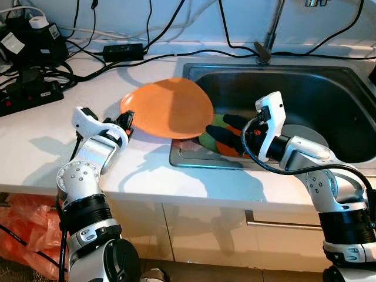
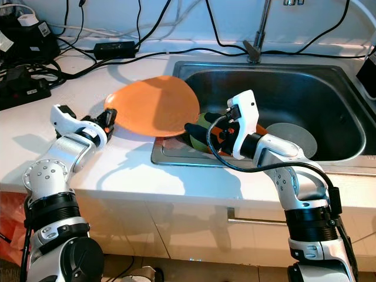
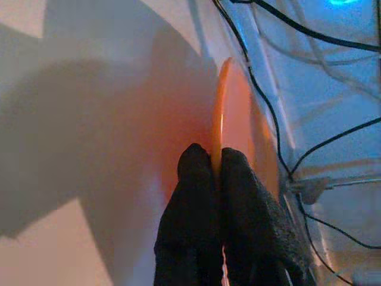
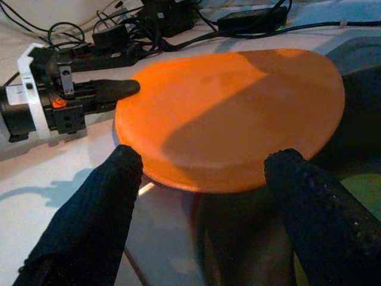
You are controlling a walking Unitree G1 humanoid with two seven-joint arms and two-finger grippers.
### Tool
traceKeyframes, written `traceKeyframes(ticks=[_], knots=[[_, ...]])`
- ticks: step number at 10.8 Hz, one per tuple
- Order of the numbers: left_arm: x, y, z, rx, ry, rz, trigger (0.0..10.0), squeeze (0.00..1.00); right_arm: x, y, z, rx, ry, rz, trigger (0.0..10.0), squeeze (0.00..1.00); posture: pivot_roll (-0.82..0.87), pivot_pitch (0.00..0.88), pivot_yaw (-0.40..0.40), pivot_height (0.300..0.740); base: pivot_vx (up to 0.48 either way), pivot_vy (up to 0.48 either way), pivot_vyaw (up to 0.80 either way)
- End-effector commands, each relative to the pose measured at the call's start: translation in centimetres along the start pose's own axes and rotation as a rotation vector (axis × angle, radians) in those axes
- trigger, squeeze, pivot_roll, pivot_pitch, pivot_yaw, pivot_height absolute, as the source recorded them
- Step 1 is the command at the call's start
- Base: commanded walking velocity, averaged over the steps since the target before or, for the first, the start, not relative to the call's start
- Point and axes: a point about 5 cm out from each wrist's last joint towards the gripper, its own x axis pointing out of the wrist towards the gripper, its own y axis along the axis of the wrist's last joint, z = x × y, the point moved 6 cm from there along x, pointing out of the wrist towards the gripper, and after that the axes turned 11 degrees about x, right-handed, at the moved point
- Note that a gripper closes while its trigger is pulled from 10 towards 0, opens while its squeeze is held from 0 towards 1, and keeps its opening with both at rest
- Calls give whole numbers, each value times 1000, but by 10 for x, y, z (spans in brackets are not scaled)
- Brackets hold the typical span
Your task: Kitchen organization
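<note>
Your plate point(image 1: 167, 107) is the orange one, held off the counter point(image 1: 53, 147) and hanging half over the near-left corner of the sink point(image 1: 329, 76). The step in hand looks like moving that plate between counter and basin; which way you mean to take it the frames don't settle.

The left gripper point(image 1: 125, 122) has it. Its fingers point(image 3: 196, 173) are pinched tight on the rim at the plate's 9 o'clock edge, one above and one below, with the plate edge-on between them in the left wrist view. The plate sits roughly level, tipped a little.

Your right gripper point(image 4: 202, 173) is spread wide and holds nothing. Its fingers point(image 1: 226, 136) reach from 3 o'clock, low and just under the plate's near-right edge, over the sink's front lip. In the right wrist view the plate sits just ahead, between and above the two fingertips, not touching either.

Under the plate's shadow, inside the sink corner, lies something green and orange point(image 1: 216, 141), possibly a cloth or sponge; it's too shaded to name. A grey disc point(image 2: 292, 139) lies on the basin floor at about 4 o'clock from the plate.

For the next move, you'd want the right gripper raised to rim height before closing, or the fingers will close on air instead.
</note>
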Motion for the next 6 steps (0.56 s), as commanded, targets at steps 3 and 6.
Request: traceKeyframes(ticks=[3, 6], knots=[[1, 5, 7, -3, -45, 21, 0, 0, 0, 2, -1, 1, 2, 4, 10000, 0, 116, 56, 53, 740, 0, 0, 0], [-2, 21, 22, -51, -184, 112, 0, 0, 1, 6, 2, 9, -18, 28, 10000, 0, 116, 56, 49, 740, 0, 0, 0]])
